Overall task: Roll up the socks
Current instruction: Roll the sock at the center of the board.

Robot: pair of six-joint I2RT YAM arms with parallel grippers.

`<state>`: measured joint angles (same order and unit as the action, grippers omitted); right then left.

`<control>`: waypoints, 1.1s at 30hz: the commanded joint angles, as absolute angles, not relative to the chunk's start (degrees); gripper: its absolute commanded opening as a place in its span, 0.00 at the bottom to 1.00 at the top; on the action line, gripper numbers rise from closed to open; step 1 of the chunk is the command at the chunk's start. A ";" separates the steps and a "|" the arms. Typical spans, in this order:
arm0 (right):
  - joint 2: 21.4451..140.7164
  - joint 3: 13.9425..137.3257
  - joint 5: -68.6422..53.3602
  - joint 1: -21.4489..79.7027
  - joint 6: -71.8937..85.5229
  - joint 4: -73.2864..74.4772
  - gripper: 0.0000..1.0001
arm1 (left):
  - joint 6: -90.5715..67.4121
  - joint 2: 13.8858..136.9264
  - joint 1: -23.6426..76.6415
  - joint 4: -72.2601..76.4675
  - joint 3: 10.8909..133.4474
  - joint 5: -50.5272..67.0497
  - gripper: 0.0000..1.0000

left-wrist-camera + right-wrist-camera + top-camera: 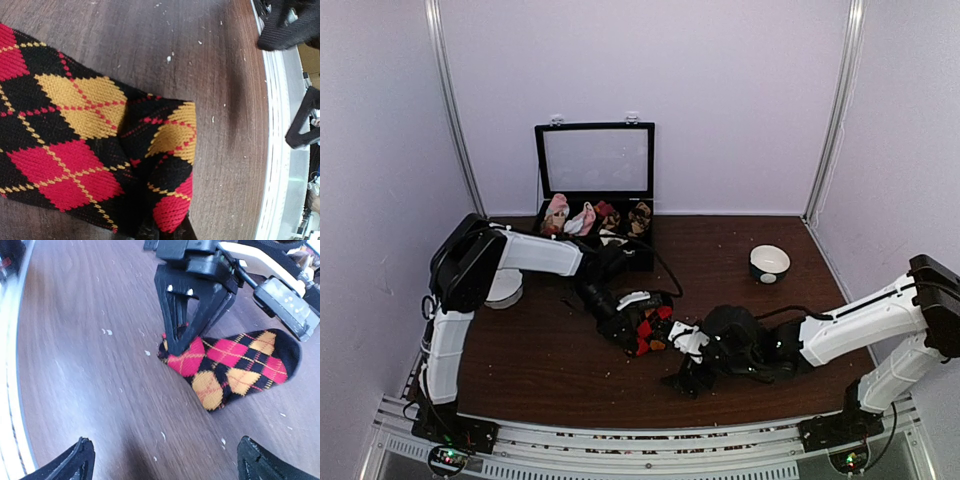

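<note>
Seeing one black knit argyle sock (235, 365) with red and orange diamonds, flat on brown wooden table (540, 360), centre, towards the front. Pinched at one end by left gripper (176, 346): fingers together, clamped on the fabric, sock creased there. Also seeing right gripper (165, 442) near it, low over the wood, fingers wide apart, nothing between them, not touching sock. Further back: black open-lid case (595, 160) by rear wall with sock bundles (582, 218) inside. White bowl (769, 262) off right, well apart from sock.
</note>
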<state>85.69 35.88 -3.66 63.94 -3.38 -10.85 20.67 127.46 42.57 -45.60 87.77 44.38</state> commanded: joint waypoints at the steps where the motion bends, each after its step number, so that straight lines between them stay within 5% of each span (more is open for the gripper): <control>1: 84.18 34.90 17.57 67.20 -7.36 -5.86 1.00 | 20.30 133.09 42.36 -51.87 89.01 36.39 0.00; 4: 85.37 32.24 26.78 67.07 -2.87 -10.87 1.00 | 20.60 133.96 42.46 -52.29 90.30 35.10 0.00; 12: 87.29 30.15 25.39 67.54 -9.22 -22.48 0.93 | 21.19 136.59 42.68 -55.49 93.80 34.24 0.00; 24: 97.54 37.80 1.45 68.22 -24.50 -29.06 0.65 | 21.62 141.09 42.64 -60.32 100.65 34.37 0.00; 33: 104.75 44.49 -3.06 64.22 -26.72 -27.69 0.58 | 22.96 143.39 42.54 -63.22 104.00 34.94 0.00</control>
